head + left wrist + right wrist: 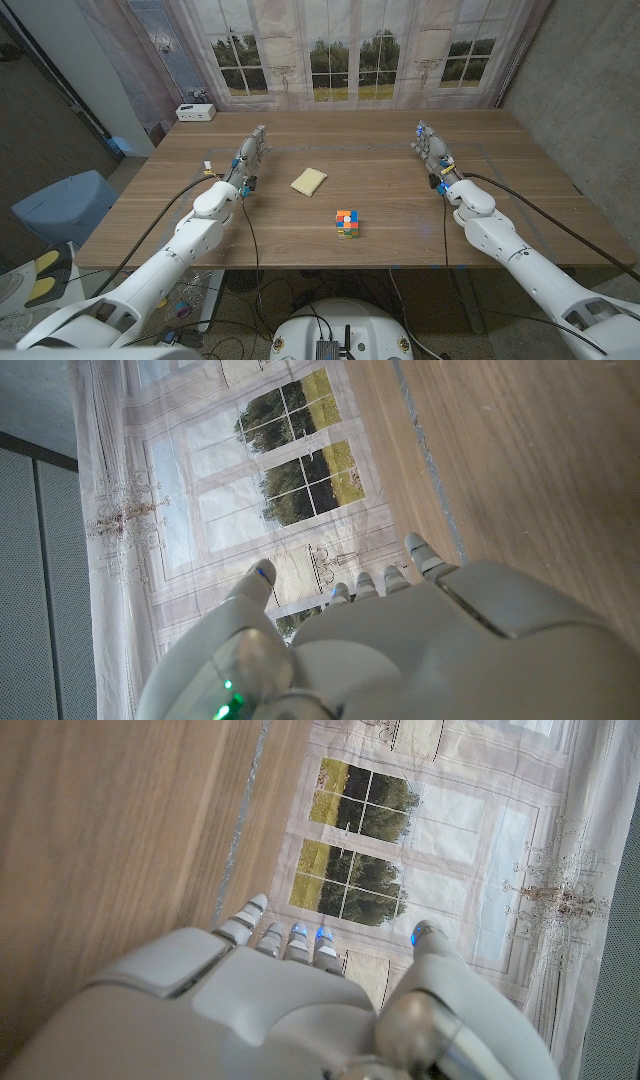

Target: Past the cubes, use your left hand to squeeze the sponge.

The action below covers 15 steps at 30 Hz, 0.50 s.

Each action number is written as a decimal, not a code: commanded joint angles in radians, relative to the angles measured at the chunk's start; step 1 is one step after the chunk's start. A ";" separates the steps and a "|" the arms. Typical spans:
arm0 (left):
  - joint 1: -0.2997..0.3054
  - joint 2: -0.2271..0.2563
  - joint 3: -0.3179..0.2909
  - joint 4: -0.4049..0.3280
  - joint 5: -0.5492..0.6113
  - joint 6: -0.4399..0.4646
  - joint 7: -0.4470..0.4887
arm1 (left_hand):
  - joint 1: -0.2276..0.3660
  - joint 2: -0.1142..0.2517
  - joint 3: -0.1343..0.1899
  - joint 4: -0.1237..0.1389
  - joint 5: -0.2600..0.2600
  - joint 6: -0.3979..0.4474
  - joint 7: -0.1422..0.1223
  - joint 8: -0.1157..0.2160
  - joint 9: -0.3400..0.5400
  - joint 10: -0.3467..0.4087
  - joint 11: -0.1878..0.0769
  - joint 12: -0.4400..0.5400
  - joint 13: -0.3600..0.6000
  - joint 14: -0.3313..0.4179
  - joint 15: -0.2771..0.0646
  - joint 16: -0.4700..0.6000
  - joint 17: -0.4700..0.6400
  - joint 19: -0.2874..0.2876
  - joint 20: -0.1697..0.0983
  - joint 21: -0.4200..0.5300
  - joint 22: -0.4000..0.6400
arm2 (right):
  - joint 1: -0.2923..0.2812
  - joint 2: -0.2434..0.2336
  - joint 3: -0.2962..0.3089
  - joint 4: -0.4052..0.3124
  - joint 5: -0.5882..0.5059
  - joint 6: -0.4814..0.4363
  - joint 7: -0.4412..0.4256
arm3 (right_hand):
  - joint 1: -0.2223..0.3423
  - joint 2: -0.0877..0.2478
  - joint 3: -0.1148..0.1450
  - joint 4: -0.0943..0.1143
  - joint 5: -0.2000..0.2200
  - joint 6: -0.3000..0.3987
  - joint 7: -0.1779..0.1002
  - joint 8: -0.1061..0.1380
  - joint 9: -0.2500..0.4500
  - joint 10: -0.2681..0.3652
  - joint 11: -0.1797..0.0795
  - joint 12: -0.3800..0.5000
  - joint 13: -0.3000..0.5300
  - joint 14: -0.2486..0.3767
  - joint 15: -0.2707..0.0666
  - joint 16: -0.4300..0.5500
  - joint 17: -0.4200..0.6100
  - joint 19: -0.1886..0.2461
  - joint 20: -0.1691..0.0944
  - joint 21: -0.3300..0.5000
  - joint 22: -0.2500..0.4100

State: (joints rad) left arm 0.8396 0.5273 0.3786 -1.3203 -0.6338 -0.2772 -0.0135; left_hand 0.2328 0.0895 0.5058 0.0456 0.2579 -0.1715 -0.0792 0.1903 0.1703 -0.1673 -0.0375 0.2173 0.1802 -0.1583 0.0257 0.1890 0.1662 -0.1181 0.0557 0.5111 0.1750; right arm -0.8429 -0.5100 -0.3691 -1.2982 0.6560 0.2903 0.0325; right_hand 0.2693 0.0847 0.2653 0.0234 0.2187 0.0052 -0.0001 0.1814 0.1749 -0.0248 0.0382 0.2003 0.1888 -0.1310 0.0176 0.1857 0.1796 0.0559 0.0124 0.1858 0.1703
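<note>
A pale yellow sponge (308, 181) lies on the wooden table (400, 190), a little left of the middle. Nearer the front edge sits a multicoloured puzzle cube (348, 224). My left hand (251, 153) stands on its edge to the left of the sponge, fingers pointing away toward the window and holding nothing. My right hand (431, 146) stands the same way at the right side, well clear of both objects. In the left wrist view my left hand (400, 650) shows from behind with fingers apart. My right hand (270, 1010) looks the same in the right wrist view.
A small white box (195, 113) sits at the far left corner of the table. A curtain with a printed window (350, 50) hangs behind the far edge. Grey tape (340, 145) runs across the table beyond the sponge. A blue bin (55, 210) stands on the floor at left.
</note>
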 commanded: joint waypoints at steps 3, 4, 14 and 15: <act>-0.016 0.082 0.034 -0.078 0.128 0.092 0.063 | 0.039 -0.007 0.002 -0.042 -0.021 -0.010 -0.001 0.013 0.004 0.014 0.008 0.014 0.004 0.040 0.013 0.010 0.004 0.015 0.012 -0.005 0.004 | -0.012 0.005 0.003 0.010 0.014 -0.001 0.009 | 0.014 0.002 0.010 -0.007 0.006 0.011 0.004 0.007 0.002 0.003 0.014 0.007 0.002 -0.003 0.016 0.008 0.003 0.008 0.007 0.008 0.002; -0.019 0.093 0.039 -0.087 0.141 0.105 0.063 | 0.046 -0.008 0.002 -0.051 -0.026 0.001 -0.002 0.014 0.004 0.024 0.011 0.016 0.004 0.055 0.016 0.012 0.005 0.025 0.021 -0.004 0.004 | -0.012 0.005 0.003 0.010 0.014 -0.002 0.008 | 0.015 0.002 0.011 -0.008 0.006 0.011 0.004 0.007 0.002 0.003 0.015 0.006 0.002 -0.001 0.020 0.009 0.003 0.009 0.008 0.008 0.002; -0.080 0.193 0.090 -0.139 0.259 0.194 0.009 | 0.072 -0.010 0.003 -0.083 -0.043 0.039 0.006 0.015 0.004 0.053 0.009 0.017 0.005 0.095 0.025 0.014 0.005 0.052 0.043 -0.006 0.006 | -0.031 0.007 0.007 -0.005 0.016 0.001 -0.009 | 0.019 0.004 0.011 -0.014 0.004 0.016 0.001 0.008 0.003 0.012 0.022 0.008 0.002 0.001 0.032 0.009 0.003 0.010 0.019 0.009 0.002; -0.085 0.201 0.094 -0.143 0.269 0.200 0.004 | 0.074 -0.011 0.003 -0.085 -0.044 0.040 0.007 0.015 0.004 0.054 0.009 0.017 0.005 0.095 0.025 0.013 0.005 0.053 0.040 -0.006 0.006 | -0.034 0.007 0.007 -0.007 0.016 0.002 -0.011 | 0.019 0.005 0.011 -0.014 0.004 0.016 0.000 0.008 0.003 0.012 0.022 0.008 0.002 0.002 0.032 0.009 0.003 0.010 0.020 0.009 0.002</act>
State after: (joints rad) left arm 0.8044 0.6366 0.4279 -1.4094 -0.4767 -0.1581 0.0276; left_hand 0.2915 0.0755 0.5077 -0.0298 0.2200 -0.1392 -0.0750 0.2002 0.1702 -0.1184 -0.0289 0.2268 0.1841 -0.0657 0.0500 0.2005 0.1702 -0.0735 0.1002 0.5062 0.1795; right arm -0.8581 -0.5058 -0.3659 -1.2921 0.6675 0.2903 0.0367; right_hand 0.2743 0.0897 0.2736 0.0152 0.2187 0.0080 0.0027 0.1852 0.1748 -0.0125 0.0504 0.2003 0.1886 -0.1267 0.0436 0.1857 0.1794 0.0648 0.0226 0.1858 0.1701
